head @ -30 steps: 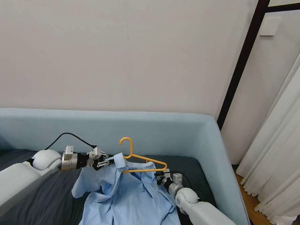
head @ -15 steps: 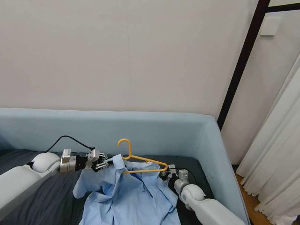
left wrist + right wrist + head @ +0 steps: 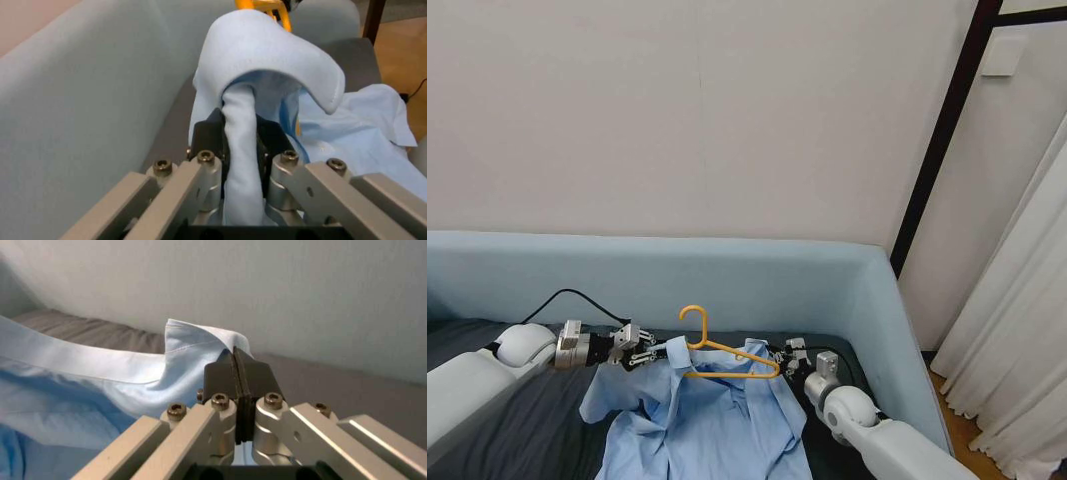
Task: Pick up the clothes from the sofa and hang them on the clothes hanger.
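Background: plain pale wall (image 3: 677, 120), with a light-blue sofa (image 3: 757, 275) running along it and its dark grey seat cushion (image 3: 517, 420) at 7 o'clock in the head view. A dark door frame (image 3: 937, 150) is seen at 2 o'clock and a white curtain (image 3: 1017, 340) at 4 o'clock.

The left arm is stretched in from 8 o'clock, low over the cushion. The left pincer (image 3: 639, 347) is placed at 9 o'clock of the hanger. In the left wrist view the left pincer (image 3: 241, 137) is clamped on a bunched fold of the shirt (image 3: 267, 55), with the cloth pinched between both pads and its collar-like edge folded over just past the tips. A bit of the hanger (image 3: 253, 4) is seen beyond that fold.

The light-blue shirt (image 3: 717, 420) is spread at 6 o'clock on the seat cushion, with its upper part lifted between the two pincers. The orange hanger (image 3: 739, 351) is held upright in the shirt's neck area, hook at 12 o'clock and its arms partly covered by cloth.

The right pincer (image 3: 785, 357) is placed at 3 o'clock of the hanger, touching the shirt's upper edge. In the right wrist view the right pincer (image 3: 235, 362) is fully closed, pads pressed together with no gap, and the shirt's collar edge is gripped at the tips.
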Controlling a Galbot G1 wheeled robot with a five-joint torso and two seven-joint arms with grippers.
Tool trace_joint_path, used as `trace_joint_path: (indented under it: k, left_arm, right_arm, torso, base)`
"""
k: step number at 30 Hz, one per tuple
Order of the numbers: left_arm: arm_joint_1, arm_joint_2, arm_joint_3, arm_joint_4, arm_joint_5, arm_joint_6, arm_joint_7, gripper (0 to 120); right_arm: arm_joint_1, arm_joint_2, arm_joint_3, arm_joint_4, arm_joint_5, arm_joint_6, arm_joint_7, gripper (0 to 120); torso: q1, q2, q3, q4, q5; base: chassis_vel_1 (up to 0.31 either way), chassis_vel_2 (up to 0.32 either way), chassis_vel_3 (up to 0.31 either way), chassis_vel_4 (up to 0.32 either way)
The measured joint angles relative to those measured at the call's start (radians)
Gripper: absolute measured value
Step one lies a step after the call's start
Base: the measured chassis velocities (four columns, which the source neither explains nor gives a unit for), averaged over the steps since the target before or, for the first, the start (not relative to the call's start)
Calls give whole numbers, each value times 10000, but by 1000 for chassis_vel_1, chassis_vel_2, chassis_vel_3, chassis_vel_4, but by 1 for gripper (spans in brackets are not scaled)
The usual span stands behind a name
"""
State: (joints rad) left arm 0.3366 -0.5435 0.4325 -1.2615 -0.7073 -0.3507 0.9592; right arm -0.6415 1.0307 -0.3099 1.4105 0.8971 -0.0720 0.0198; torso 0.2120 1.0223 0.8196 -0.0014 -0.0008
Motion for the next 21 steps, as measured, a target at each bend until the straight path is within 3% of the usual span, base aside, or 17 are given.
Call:
trace_joint_path:
  k: [13, 21]
  left_arm:
    - [-64, 144, -89, -2, 253, 144, -15, 7]
    - [-17, 213, -376, -82, 1123, 310, -279, 7]
  right_arm:
    - [-267, -1067, 494, 2301, 675, -549, 434, 0]
    - [-427, -1595, 848, 3270, 821, -762, 580, 0]
  torso:
    - [0, 1, 0, 2, 0]
    - [0, 1, 0, 1, 0]
  base:
    - [0, 0, 0, 0]
    - [0, 0, 0, 0]
